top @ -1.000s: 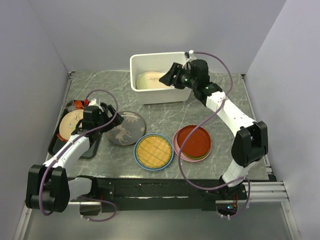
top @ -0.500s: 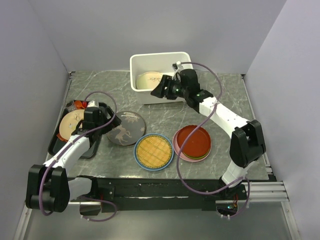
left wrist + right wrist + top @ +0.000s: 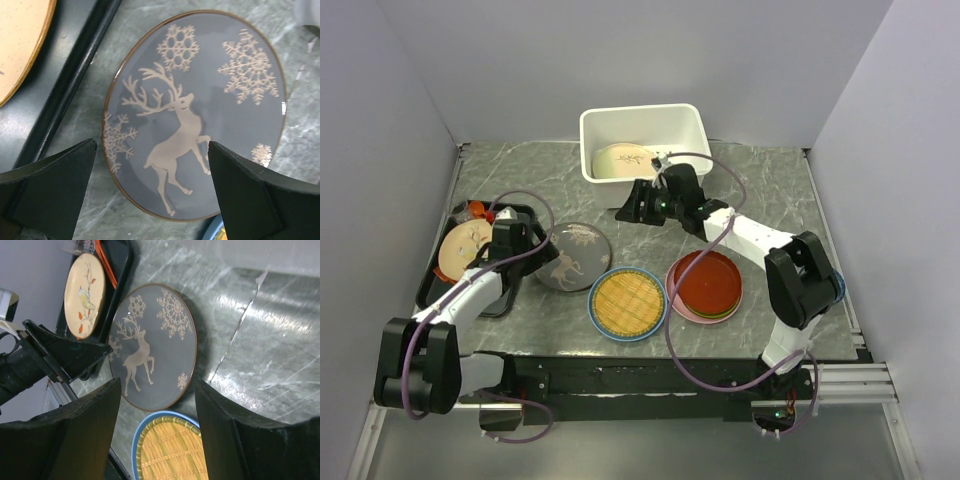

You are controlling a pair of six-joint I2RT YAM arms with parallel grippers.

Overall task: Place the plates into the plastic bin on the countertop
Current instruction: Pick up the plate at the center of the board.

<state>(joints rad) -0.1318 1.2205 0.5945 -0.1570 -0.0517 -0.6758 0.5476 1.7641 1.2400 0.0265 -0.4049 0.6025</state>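
Top external view, nearest first: the yellow woven disc (image 3: pixel 628 303) lies on a blue plate (image 3: pixel 593 312). Just to its right the red plate (image 3: pixel 706 280) tops a small stack, with a pink rim (image 3: pixel 678 307) showing beneath it. All of it rests on the dark marbled countertop (image 3: pixel 770 190).

A little farther back and to the left is the grey plate (image 3: pixel 570 258), flat on the marble, with its white stag and snowflakes plain to see. The left gripper (image 3: pixel 151 147) is right over it, by the plate's left edge. The left wrist view shows the fingers spread as wide as they go, with the stag framed between them and nothing pinched.

Left of that, a black tray (image 3: pixel 432 290) carries a peach plate (image 3: pixel 460 250).

Farther on, in the middle of the table, the right gripper (image 3: pixel 623 208) hangs above the marble just in front of the plastic bin (image 3: pixel 642 108). Its fingers are apart and empty, and its wrist camera looks down on the grey plate and the woven disc.

At the back stands the white bin itself, with the cream plate (image 3: pixel 623 160) lying inside it.
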